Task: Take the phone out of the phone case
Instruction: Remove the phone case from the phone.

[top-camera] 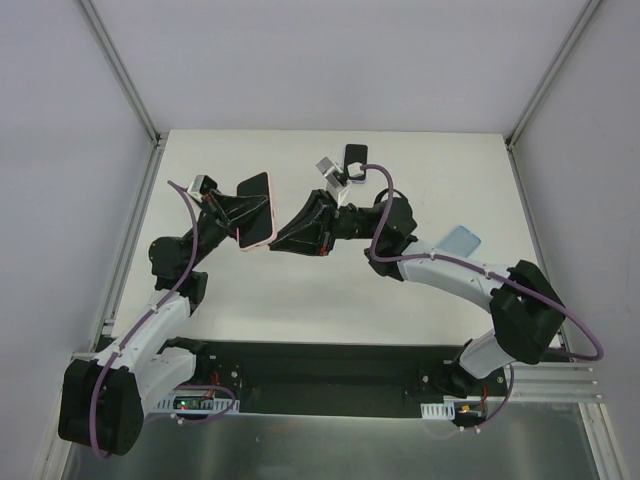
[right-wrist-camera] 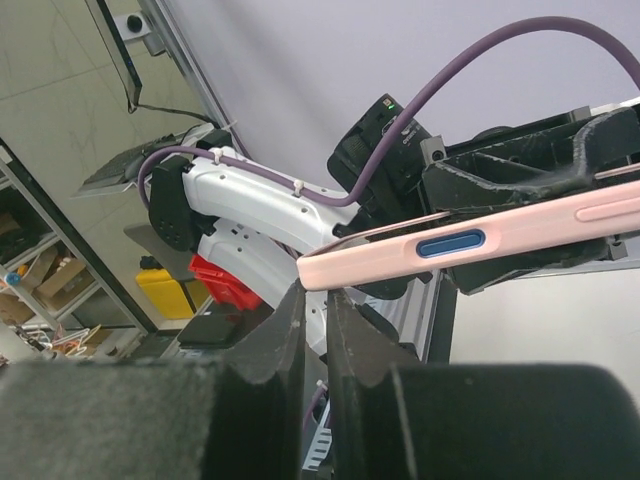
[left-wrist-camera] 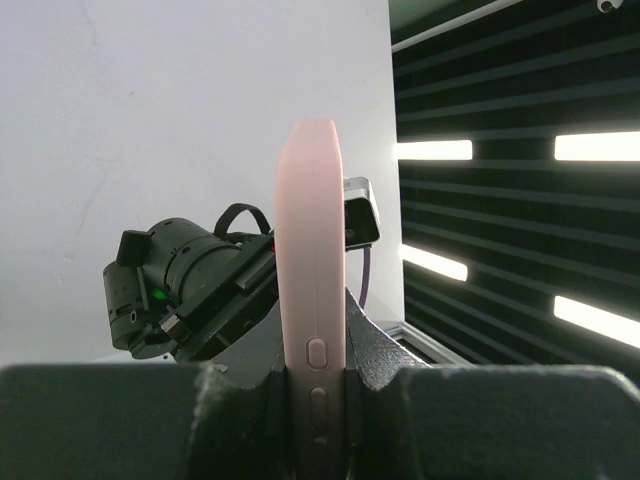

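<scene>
White table [top-camera: 330,300] below: pink phone case [left-wrist-camera: 312,250] w/ dark phone [top-camera: 255,205] inside.

Overhead view, wrists close, sharing pink case [left-wrist-camera: 310,280]

- Arms: two, the left arm [top-camera: 150,322] and the right arm [top-camera: 450,275].
- Grippers: two, the left gripper [left-wrist-camera: 312,372] and the right gripper [right-wrist-camera: 316,320].
- Phones [top-camera: 255,198]: two, one in the pink case and one at the back of the table.
- Pink case [left-wrist-camera: 312,240]: one.
- Blue flat item [top-camera: 461,240]: one, far right.
- Purple cables: two, the left cable [top-camera: 186,250] and the right cable [top-camera: 387,190].
- Table [top-camera: 300,295]: one.
</scene>
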Tool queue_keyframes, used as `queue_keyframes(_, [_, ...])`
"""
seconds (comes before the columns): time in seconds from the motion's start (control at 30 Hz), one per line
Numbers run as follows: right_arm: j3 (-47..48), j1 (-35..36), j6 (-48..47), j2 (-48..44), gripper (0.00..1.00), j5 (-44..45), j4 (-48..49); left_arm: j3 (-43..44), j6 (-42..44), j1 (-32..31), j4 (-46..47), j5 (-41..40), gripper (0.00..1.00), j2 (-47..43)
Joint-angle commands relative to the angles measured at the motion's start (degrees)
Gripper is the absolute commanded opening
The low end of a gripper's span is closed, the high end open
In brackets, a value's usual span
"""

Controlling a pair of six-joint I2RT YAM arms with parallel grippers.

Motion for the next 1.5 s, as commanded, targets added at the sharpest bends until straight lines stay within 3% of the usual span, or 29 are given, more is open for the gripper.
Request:
queue_keyframes(0.0, [3.8,2.7,-2.8,0.9,0.01,-0.6,5.7,1.7,-6.0,-1.2,-1.5,1.1,0.00,0.9])
queue_keyframes(0.23, [3.6,2.0,-0.4,0.6,0.01,2.5,3.1,1.7,-5.2,-1.2,-1.0,0.9,0.00,0.8])
queue_keyframes(0.33, [3.4,0.6,3.1,0.6,0.38,3.2,-0.7,2.7,-3.8,-1.2,-1.2,1.1,0.00,0.8])
queue_keyframes(0.37, [2.9,0.5,4.2,0.6,0.59,3.5,-1.1,3.0,-3.4,-1.2,-1.3,1.3,0.00,0.9])
queue_keyframes(0.47, [-0.6,0.3,3.9,-1.3,0.74,6.6,-1.7,3.2,-2.8,-1.2,-1.2,1.5,0.00,1.1])
queue_keyframes(0.8, [-1.7,-0.3,1.8,-6.3,0.71,13.1,-11.3,3.1,-2.5,-1.1,-0.6,1.7,0.00,1.1])
queue_keyframes(1.07, [-3.2,-1.1,7.2,-9.1,0.60,20.3,-18.0,3.3,-1.2,-0.3,-0.6,2.1,0.00,1.0])
queue_keyframes(1.2, [-5.5,-0.5,10.5,-11.6,0.60,24.6,-20.9,4.3,1.1,0.5,-2.1,3.4,0.00,1.0])
queue_keyframes(1.47, [-2.6,3.5,5.3,-16.5,0.60,30.4,-40.4,4.6,3.7,0.9,-2.7,4.5,0.00,1.4])
